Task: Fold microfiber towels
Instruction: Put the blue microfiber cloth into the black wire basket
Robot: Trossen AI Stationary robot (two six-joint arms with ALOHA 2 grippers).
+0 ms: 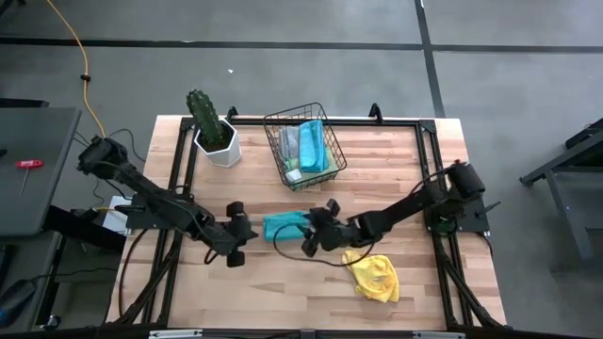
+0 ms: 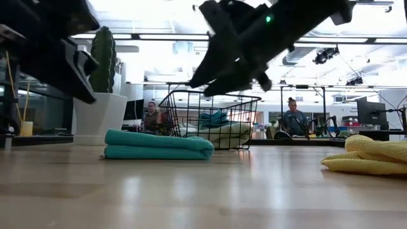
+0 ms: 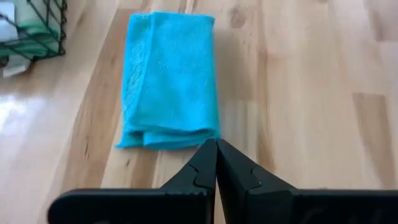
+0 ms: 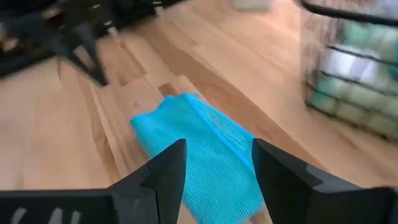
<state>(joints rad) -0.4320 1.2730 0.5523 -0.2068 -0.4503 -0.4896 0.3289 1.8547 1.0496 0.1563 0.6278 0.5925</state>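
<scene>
A teal microfiber towel [image 1: 281,225] lies folded into a flat oblong on the wooden table, also seen in the low view [image 2: 158,145]. My left gripper [image 1: 251,233] is shut just off the towel's left end, its fingertips [image 3: 216,149] raised above the table. My right gripper [image 1: 309,226] hovers open above the towel's right end [image 4: 205,155], and the low view shows it [image 2: 219,79] well clear of the cloth. A crumpled yellow towel [image 1: 373,276] lies at the near right. More towels sit in the black wire basket [image 1: 303,146].
A cactus in a white pot [image 1: 213,132] stands at the far left, next to the basket. A black frame [image 1: 426,141] runs along the table's sides. Bare wood lies in front of the teal towel. People sit in the room beyond the table [image 2: 294,117].
</scene>
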